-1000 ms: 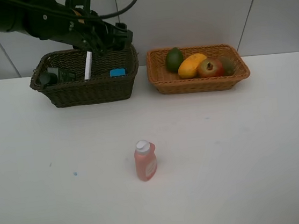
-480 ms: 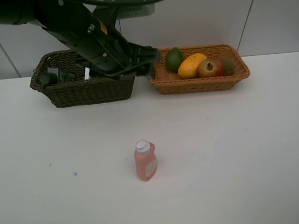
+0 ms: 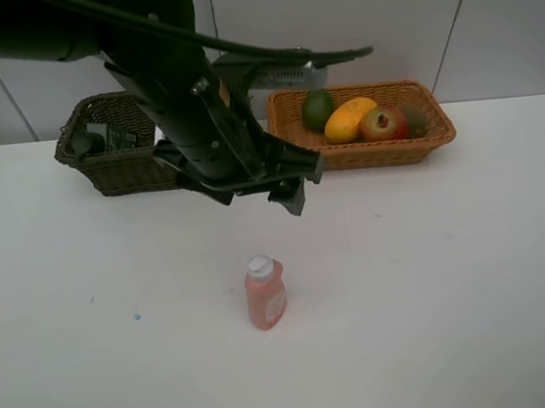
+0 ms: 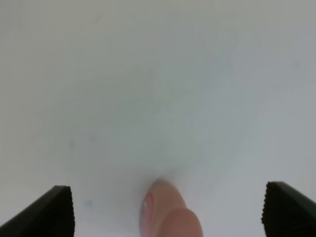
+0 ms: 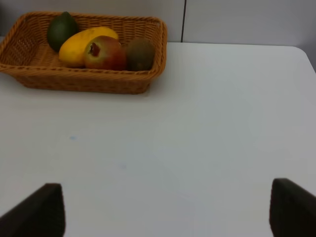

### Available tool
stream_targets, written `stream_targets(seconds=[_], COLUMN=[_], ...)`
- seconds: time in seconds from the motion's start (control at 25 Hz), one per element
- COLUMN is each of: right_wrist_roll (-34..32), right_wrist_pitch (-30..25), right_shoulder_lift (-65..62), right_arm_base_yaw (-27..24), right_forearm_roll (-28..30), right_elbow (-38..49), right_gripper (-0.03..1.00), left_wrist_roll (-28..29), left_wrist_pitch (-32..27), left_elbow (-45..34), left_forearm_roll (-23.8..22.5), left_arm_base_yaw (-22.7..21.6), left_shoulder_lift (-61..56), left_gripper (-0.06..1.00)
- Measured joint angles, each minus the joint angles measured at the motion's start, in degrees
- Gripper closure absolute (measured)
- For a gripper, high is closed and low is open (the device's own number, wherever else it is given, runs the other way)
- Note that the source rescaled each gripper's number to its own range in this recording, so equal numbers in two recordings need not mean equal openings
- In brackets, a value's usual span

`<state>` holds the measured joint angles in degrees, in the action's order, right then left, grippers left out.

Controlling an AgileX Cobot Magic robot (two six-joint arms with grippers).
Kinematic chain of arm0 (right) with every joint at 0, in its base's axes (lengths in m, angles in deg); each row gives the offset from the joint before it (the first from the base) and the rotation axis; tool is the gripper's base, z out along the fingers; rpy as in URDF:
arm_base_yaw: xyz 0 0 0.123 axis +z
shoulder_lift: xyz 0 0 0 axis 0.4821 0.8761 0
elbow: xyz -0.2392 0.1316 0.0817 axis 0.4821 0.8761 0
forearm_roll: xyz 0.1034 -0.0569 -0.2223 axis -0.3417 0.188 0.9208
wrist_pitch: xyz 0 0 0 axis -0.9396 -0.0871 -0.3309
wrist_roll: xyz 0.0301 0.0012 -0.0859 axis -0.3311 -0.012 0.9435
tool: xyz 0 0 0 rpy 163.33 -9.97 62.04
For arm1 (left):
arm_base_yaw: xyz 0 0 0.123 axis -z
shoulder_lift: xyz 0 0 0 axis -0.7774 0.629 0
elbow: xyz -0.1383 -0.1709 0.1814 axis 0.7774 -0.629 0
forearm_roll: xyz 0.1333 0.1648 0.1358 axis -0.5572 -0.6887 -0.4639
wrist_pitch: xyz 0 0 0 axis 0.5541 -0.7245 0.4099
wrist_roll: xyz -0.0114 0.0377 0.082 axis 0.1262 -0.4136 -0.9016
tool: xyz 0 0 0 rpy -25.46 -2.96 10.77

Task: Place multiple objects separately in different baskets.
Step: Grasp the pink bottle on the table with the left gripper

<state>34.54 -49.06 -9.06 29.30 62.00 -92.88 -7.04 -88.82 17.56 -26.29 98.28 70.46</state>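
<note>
Seen only from above: dark basket [image 3: 114, 148], upper left. Four fruits in one orange basket [image 5: 84, 79]; one pink bottle [image 3: 265, 293] centre tabletop [image 3: 440, 293]. Left tool [image 4: 168, 207], right tool [image 5: 165, 210]: spread apart, empty.

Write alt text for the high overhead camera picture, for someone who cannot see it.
A black robot arm's open gripper hovers above a small pink bottle standing upright on a white table. Behind, a dark basket sits beside an orange basket of fruit.
</note>
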Motion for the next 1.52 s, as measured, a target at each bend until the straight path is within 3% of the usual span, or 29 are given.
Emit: stream_targets(seconds=[0.32, 1.52], right_wrist_roll=[0.0, 0.0], right_wrist_pitch=[0.0, 0.0], right_shoulder_lift=[0.0, 0.0], right_arm_base_yaw=[0.0, 0.0], right_forearm_roll=[0.0, 0.0], right_elbow=[0.0, 0.0], right_gripper=[-0.03, -0.03], left_wrist_roll=[0.5, -3.4], left_wrist_pitch=[-5.2, -3.1], left_elbow=[0.0, -3.2], left_forearm_roll=[0.4, 3.5], left_arm_base_yaw=[3.3, 3.3], left_shoulder_lift=[0.0, 8.8], left_gripper=[-0.05, -0.05])
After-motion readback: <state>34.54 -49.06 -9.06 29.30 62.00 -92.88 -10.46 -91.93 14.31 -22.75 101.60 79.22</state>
